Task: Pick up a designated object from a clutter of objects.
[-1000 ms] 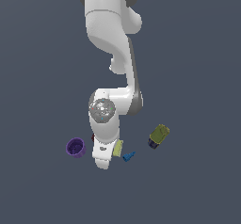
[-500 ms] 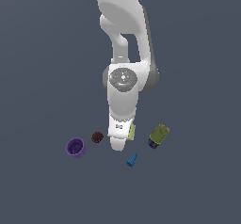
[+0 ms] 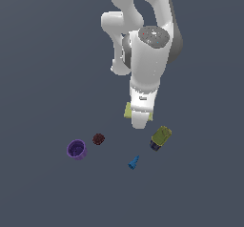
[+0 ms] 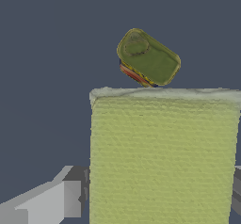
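We see the tool [image 3: 140, 118] clamped on the yellow-green sponge block [image 4: 162, 157], raised above the worktop [image 3: 43, 78] | olive-and-navy box-shaped can lies just beside, below | no writing legible.

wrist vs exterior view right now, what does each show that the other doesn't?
Wrist only: the block's textured face fills the picture, with a grey pincer finger against one edge; the can's flat olive end and a red stripe on its side.

Exterior only: the arm, purple cup, dark red ball and blue cone; the pincer itself is hidden behind the wrist.

Both: the block, mostly hidden by the arm in the exterior view, and the can lying beyond it.
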Tool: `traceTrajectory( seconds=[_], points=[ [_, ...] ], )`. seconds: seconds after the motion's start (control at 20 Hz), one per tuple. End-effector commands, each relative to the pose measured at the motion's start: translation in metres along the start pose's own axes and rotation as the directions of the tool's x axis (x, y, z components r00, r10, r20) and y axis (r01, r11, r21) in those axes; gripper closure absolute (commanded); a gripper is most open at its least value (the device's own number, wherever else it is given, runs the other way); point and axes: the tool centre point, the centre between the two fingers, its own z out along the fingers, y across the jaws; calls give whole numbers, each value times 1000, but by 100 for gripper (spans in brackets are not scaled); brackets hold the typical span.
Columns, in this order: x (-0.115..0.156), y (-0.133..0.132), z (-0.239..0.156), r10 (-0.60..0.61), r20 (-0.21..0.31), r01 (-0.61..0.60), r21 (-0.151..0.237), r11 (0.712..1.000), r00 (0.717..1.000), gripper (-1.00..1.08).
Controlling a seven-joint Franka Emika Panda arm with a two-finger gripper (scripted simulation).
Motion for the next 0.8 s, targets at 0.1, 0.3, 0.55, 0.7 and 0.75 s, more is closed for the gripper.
traceTrajectory(
  seconds=[0.1, 0.3, 0.55, 0.7, 0.75],
  points=[
    [26, -29, -40, 0, 0, 0, -2, 1000, 1000, 108],
    [48, -52, -74, 0, 0, 0, -2, 1000, 1000, 108],
    [71, -77, -110, -1, -2, 1, -1, 1000, 1000, 108],
    [82, -88, -128, 0, -3, 0, -1, 1000, 1000, 108],
    [86, -91, -133, 0, -3, 0, -1, 1000, 1000, 108]
  ],
)
